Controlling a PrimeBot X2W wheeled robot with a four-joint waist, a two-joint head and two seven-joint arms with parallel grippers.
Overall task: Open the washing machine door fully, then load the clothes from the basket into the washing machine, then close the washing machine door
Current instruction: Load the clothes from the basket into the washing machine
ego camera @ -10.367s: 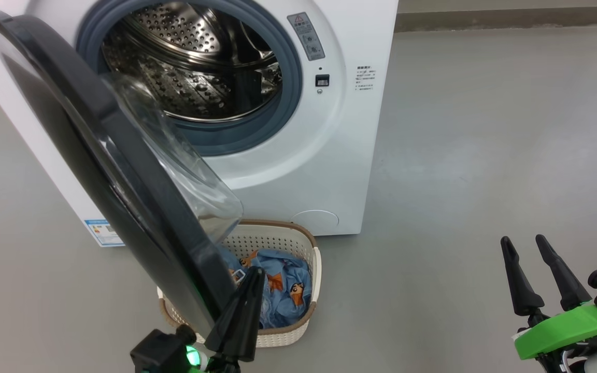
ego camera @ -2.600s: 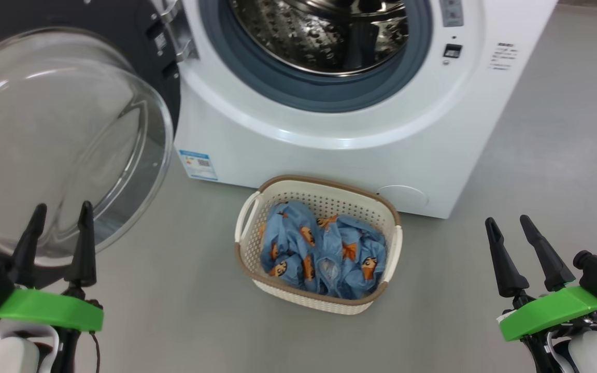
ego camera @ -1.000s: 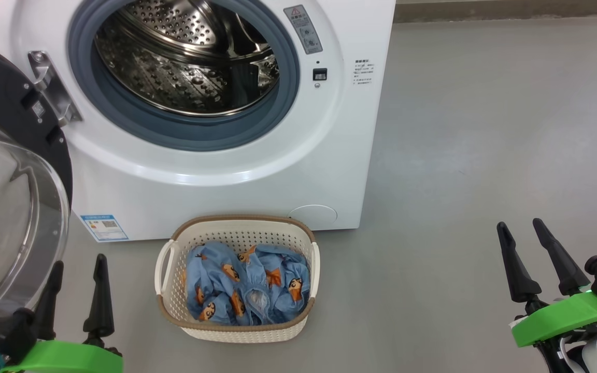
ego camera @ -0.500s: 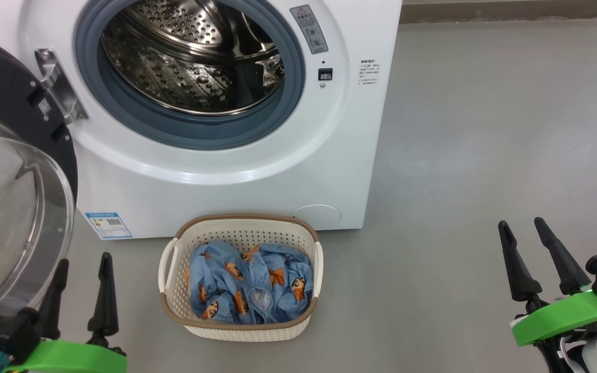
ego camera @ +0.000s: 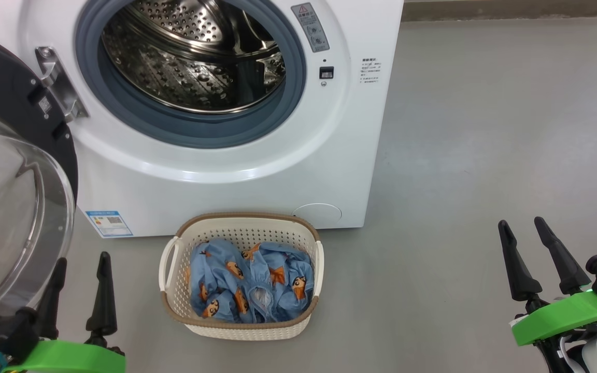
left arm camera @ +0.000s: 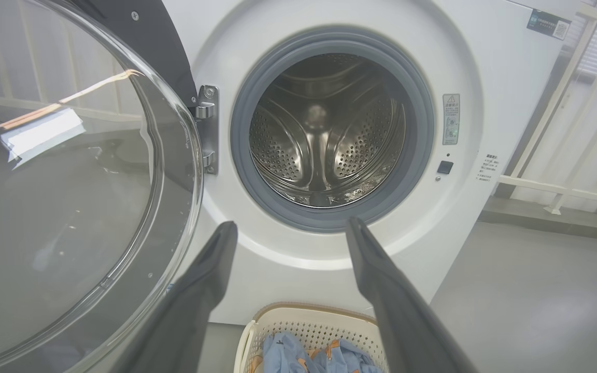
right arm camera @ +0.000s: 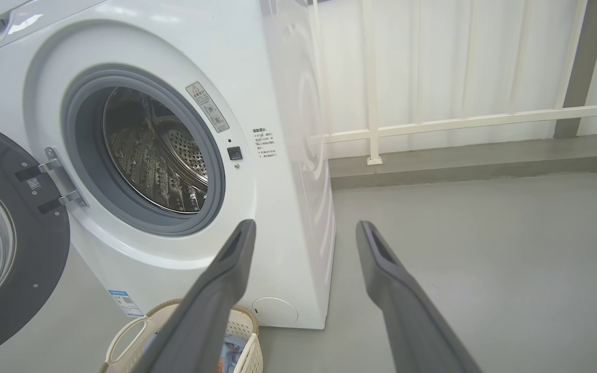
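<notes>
Head view: white front-loading washing machine [ego camera: 236, 176] on a grey floor [ego camera: 485, 129]. Its door [ego camera: 13, 103] is swung wide to the robot's left on a steel hinge [ego camera: 60, 83], inner side toward the camera. The clear glass bowl [ego camera: 8, 223] bulges out of the black rim. The opening shows a perforated steel drum [ego camera: 195, 57] ringed by a grey-blue gasket [ego camera: 195, 137]. A blue label sticker [ego camera: 108, 223] sits at the lower left corner of the front panel.

The cream basket [ego camera: 241, 217] with a brown braided rim stands on the floor just before the machine, below the opening; contact with the panel cannot be told. The clothes [ego camera: 249, 280], light blue with orange and brown figures, lie bunched inside it, below the rim.

The left gripper [ego camera: 83, 258] is at lower left with its fingers upright and spread, nothing between them. It is just beside the bowl's lower edge and apart from the basket. The right gripper [ego camera: 520, 221] is at lower right, also spread and holding nothing, above bare floor well apart from basket and machine.

Left wrist view: the fingers frame the gasket's lower arc, and the basket's far rim and blue cloth show between them at the bottom edge.

Right wrist view: the fingers straddle the machine's right front corner. A white railing [right arm camera: 459, 122] runs behind.
</notes>
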